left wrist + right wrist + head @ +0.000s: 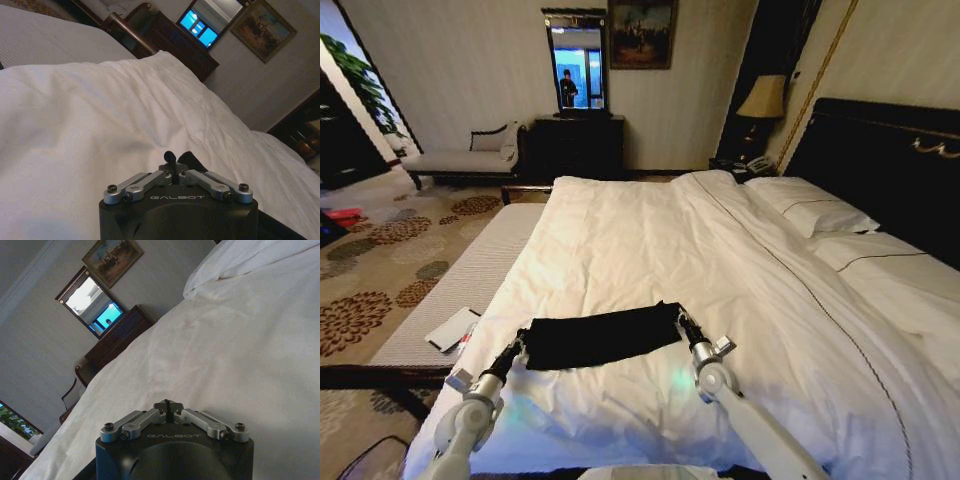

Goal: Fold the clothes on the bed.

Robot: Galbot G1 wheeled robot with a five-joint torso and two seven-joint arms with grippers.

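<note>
while both arms reach out over the near edge of the bed (650, 250), the shirt (603, 335) lies as a narrow black band stretched between the two tools, on the white duvet. the left tool (523, 340) sits at the band's left end and the right tool (681, 318) at its right end, each touching or pinching a corner as far as the head view shows. in the left wrist view the left tool (172, 161) has its fingers drawn together, with a scrap of dark cloth poking up just ahead of them, so it looks clamped on the shirt. in the right wrist view the right tool (168, 404) likewise has its fingers together at the tip; i judge it is holding the shirt's other end, though the cloth itself is hidden below it there.

as for progress, the shirt already reads as folded at least once lengthwise, since it is a slim strip and not a spread-out tee, and no chest lettering shows. what seems left is bringing the ends together into a compact packet and letting go.

readable writing: "galbot" is printed on the body of each tool in both wrist views. a flat white booklet (452, 329) lies well to the left of the left tool, on the striped bench at the bedside.
</note>
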